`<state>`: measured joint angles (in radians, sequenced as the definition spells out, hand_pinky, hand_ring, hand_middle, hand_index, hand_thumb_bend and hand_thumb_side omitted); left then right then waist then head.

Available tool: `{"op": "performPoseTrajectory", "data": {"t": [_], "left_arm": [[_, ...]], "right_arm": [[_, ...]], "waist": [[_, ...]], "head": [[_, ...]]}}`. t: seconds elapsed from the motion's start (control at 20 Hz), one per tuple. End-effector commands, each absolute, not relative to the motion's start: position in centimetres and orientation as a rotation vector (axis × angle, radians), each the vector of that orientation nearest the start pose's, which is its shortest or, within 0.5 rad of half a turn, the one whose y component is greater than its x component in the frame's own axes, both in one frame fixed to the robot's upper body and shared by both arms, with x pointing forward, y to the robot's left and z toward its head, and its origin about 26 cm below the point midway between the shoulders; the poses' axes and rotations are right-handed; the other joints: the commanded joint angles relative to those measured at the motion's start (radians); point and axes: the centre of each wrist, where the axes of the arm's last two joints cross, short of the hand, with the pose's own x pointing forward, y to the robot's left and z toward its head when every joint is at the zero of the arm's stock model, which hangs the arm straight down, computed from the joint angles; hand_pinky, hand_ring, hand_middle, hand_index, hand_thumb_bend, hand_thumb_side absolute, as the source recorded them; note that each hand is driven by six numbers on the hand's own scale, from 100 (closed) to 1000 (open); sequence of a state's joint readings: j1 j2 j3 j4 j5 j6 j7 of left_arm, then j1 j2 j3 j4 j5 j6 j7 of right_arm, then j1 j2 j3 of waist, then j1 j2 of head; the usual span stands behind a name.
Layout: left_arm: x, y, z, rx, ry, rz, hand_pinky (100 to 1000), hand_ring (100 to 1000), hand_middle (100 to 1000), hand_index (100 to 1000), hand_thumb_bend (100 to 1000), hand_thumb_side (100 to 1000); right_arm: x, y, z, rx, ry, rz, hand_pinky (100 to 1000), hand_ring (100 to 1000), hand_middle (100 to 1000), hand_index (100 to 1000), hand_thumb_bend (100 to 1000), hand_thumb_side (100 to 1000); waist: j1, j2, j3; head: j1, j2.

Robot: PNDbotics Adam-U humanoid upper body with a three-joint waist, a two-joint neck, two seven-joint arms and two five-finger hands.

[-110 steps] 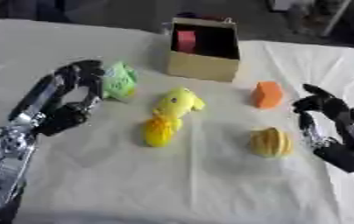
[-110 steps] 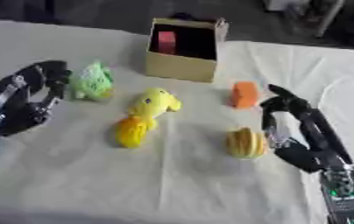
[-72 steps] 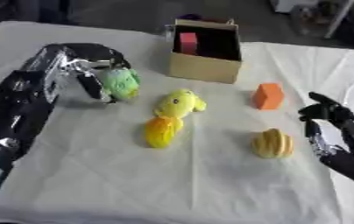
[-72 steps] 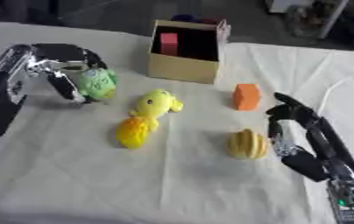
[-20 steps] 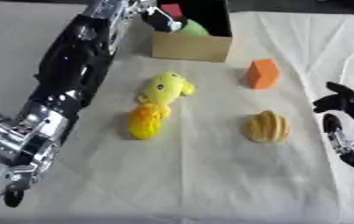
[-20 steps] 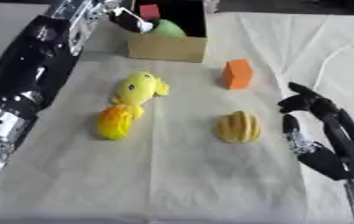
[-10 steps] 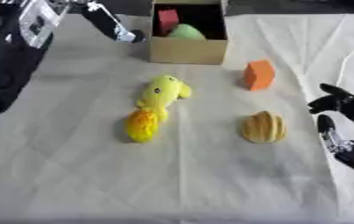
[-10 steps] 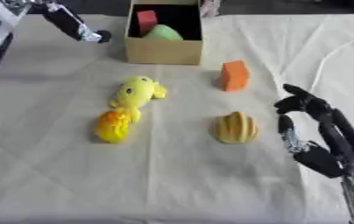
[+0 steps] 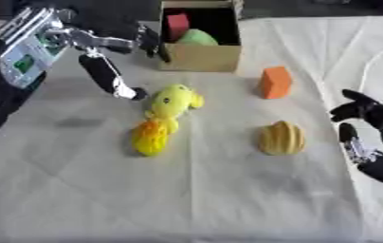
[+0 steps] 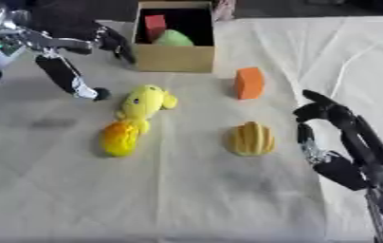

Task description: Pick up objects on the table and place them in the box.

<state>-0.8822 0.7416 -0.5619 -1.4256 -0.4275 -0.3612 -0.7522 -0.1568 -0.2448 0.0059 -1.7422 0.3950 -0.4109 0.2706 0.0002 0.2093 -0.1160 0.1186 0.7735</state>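
A tan cardboard box (image 9: 196, 52) stands at the far middle of the table, with a red block (image 9: 177, 23) and a green toy (image 9: 196, 37) inside. My left hand (image 9: 104, 61) hangs open to the left of the box, fingers spread and holding nothing, just above and left of a yellow duck toy (image 9: 171, 100). An orange-yellow oval toy (image 9: 150, 137) lies against the duck's near end. An orange block (image 9: 274, 82) and a ribbed yellow toy (image 9: 282, 137) lie right of centre. My right hand (image 10: 336, 133) hovers open at the right edge.
A white cloth (image 9: 211, 199) covers the table, wrinkled along the right side. A thin cable (image 10: 344, 71) runs over the cloth at the far right.
My left hand carried the green toy from the table's left to the box, let it go inside, and has drawn back down to the box's left. The view has shifted closer.
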Motion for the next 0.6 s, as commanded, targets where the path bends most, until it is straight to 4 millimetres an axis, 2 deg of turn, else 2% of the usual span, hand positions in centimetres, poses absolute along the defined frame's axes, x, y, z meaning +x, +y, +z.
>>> {"op": "performPoseTrajectory", "data": {"t": [0.05,0.15,0.2,0.3,0.45,0.6], "left_arm": [[40.5,24.4,24.1,-0.446,1.517,3.16,830,752,771,900,326,449],[40.4,24.2,23.3,-0.413,1.482,3.171,830,758,779,902,327,451],[40.4,24.0,23.4,-0.417,1.479,3.166,827,762,788,902,342,382],[40.2,23.7,23.8,-0.452,1.491,3.144,828,765,793,903,346,364],[40.0,23.1,23.3,-0.423,1.473,3.132,832,766,795,907,347,430],[39.6,22.7,22.3,-0.374,1.378,3.127,832,758,783,905,378,502]], "right_arm": [[31.0,-28.2,9.8,-0.337,-2.108,0.973,776,683,680,957,100,642],[30.9,-28.2,9.7,-0.338,-2.107,0.972,776,682,680,957,100,643],[30.9,-28.2,9.7,-0.338,-2.106,0.972,776,683,680,957,100,643],[30.9,-28.2,9.7,-0.338,-2.106,0.971,776,682,680,957,100,641],[31.0,-28.2,9.8,-0.338,-2.109,0.971,777,683,680,957,100,639],[30.9,-28.3,9.7,-0.34,-2.105,0.973,777,683,680,957,100,640]], "waist": [[0.019,-0.032,-0.003],[0.02,-0.032,-0.005],[0.02,-0.032,-0.005],[0.019,-0.032,-0.004],[0.017,-0.033,-0.006],[0.018,-0.034,-0.009]], "head": [[-0.001,-0.003],[-0.006,-0.003],[-0.008,-0.003],[-0.011,-0.003],[-0.01,-0.003],[-0.011,-0.003]]}}
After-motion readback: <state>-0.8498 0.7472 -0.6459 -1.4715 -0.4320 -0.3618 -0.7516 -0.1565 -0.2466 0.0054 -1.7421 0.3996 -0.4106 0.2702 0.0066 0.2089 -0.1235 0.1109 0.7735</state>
